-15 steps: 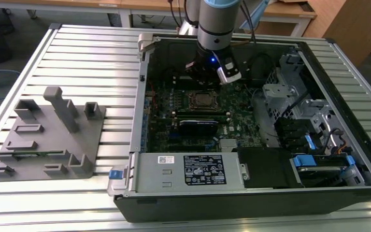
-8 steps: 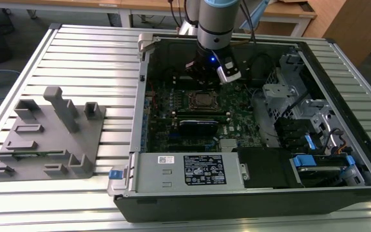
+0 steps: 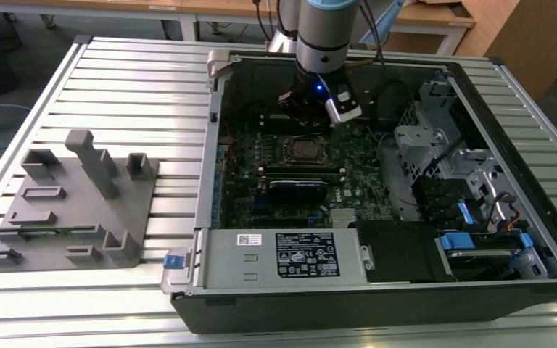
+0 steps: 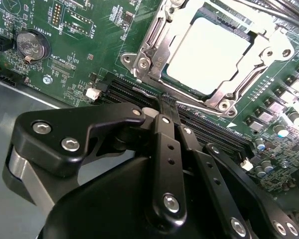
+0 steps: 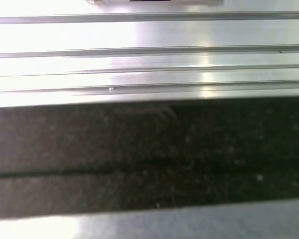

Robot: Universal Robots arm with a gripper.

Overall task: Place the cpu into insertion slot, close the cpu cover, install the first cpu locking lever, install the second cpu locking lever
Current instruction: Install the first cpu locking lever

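Note:
The cpu [image 4: 209,52] lies flat in the insertion slot [image 3: 306,148], its pale metal face showing through the square cut-out of the silver cpu cover [image 4: 152,50]. The cover lies down over it. My gripper [image 4: 167,102] hangs inside the open computer case, just off the socket's edge and above the black memory slots [image 4: 122,89]. Its black fingers [image 4: 165,144] meet at the tips with nothing between them. In the exterior view my gripper [image 3: 301,122] sits just behind the socket, toward the case's back wall.
A grey power-supply box [image 3: 278,254] with a white label fills the case's front. Drive cages [image 3: 452,181] stand on the exterior view's right. A grey fixture [image 3: 66,210] rests on the slatted table [image 5: 149,64]. A coin battery [image 4: 32,46] sits on the board.

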